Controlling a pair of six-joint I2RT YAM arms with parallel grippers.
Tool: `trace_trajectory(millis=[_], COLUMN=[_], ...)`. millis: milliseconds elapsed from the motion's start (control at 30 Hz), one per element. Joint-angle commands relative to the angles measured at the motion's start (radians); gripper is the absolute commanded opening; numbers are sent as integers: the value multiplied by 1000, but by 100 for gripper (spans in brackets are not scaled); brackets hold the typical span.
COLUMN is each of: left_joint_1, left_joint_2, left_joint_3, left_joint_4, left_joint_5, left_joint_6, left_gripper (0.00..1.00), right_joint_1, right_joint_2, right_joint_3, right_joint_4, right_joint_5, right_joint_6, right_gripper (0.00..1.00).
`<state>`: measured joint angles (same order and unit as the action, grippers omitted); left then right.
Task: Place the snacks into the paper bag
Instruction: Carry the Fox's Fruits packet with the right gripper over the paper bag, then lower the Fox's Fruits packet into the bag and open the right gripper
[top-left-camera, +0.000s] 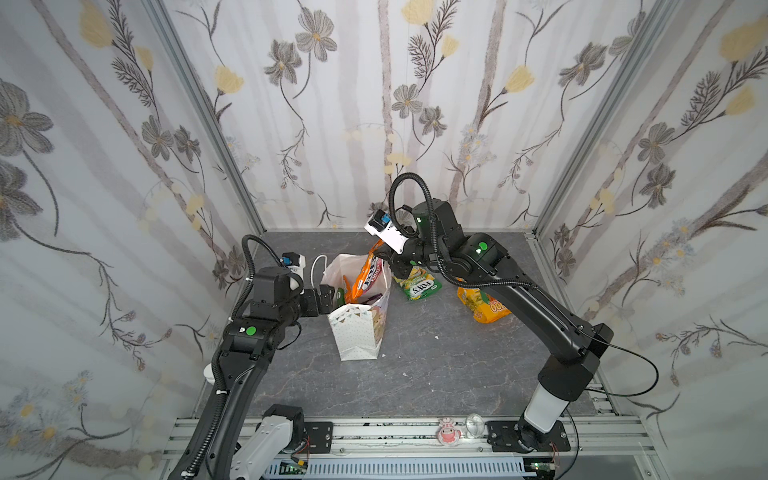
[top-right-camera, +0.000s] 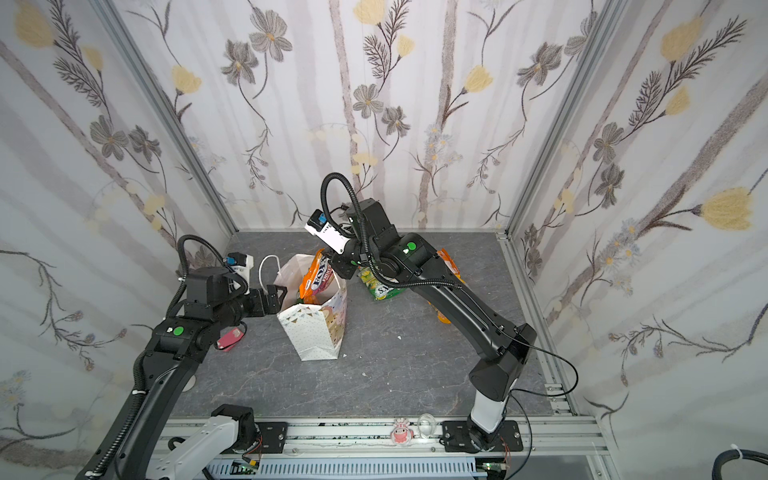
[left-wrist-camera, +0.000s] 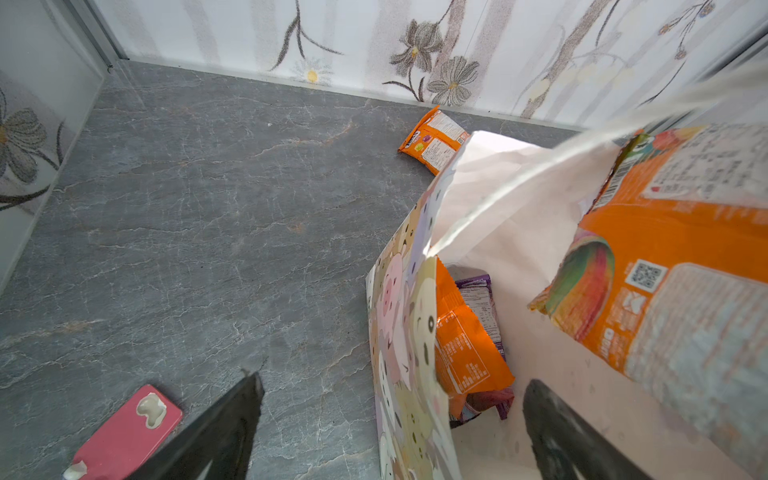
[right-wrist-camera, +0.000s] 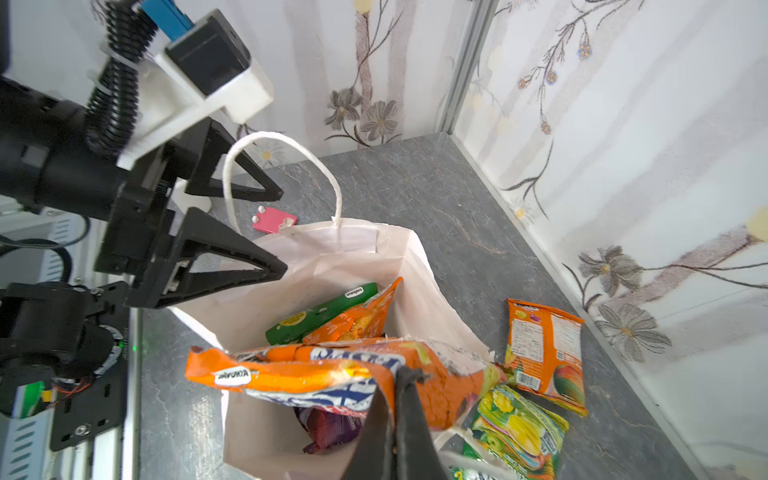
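Over the mouth of the paper bag (top-left-camera: 357, 332), which stands near the middle of the tabletop (top-left-camera: 436, 374), the right fingers (right-wrist-camera: 399, 415) are clamped tight on one edge of an orange packet (right-wrist-camera: 299, 370). The packet hangs partly inside the opening, its upper end above the rim. On the bag's side nearest the left arm, the left fingers (left-wrist-camera: 573, 436) stand wide apart and straddle the wall, one inside and one outside, without pinching it, so by my reading nothing steadies the bag. Inside it lie a green packet (right-wrist-camera: 322, 313), a second orange packet (right-wrist-camera: 357, 320) and a purple packet (right-wrist-camera: 328, 428). A yellow-green packet (right-wrist-camera: 519, 432) and a loose orange packet (right-wrist-camera: 544, 353) are on the tabletop just beyond the bag, near the right arm. The step in hand looks like the drop. The main risk is that the held packet lies crosswise over the narrow mouth in the right wrist view. Let go like that, it could bridge the rim or slide down the outside onto the tabletop. The bag's walls are creased and leaning, so a downward push to force the packet in could crumple or topple the bag. The cord handle (right-wrist-camera: 282, 137) arches close by the left fingers and might snag on them, dragging the bag along. A pink flat object (left-wrist-camera: 124, 432) lies by the left arm, apart from the bag.
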<state>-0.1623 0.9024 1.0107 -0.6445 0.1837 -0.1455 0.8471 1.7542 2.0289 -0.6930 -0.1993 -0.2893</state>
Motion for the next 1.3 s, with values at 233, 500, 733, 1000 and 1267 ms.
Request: trace_trajectory(millis=[233,500,733,1000,1267], left_joint_1=[0,0,0,-2,-2], left_joint_2=[-3,-11,-14,-13,-11], left_joint_3=[-1,-4,-6,-7,-6], left_joint_4=[12,13,13,14,13], left_joint_5=[-4,0,0,5,3], left_joint_6=[5,6,6,7,6], left_gripper=[98,98,98,98,98], right_joint_1=[66,117,147,150,161], right_joint_2=[24,28,27,19,15], right_joint_3=[10,-9,-29,-31,-35], right_joint_4=[28,29,24,16,-23], right_joint_5=[262,386,438,456,505], right_joint_6=[-99,-133,-142,-96,-94], right_gripper=[0,0,0,0,0])
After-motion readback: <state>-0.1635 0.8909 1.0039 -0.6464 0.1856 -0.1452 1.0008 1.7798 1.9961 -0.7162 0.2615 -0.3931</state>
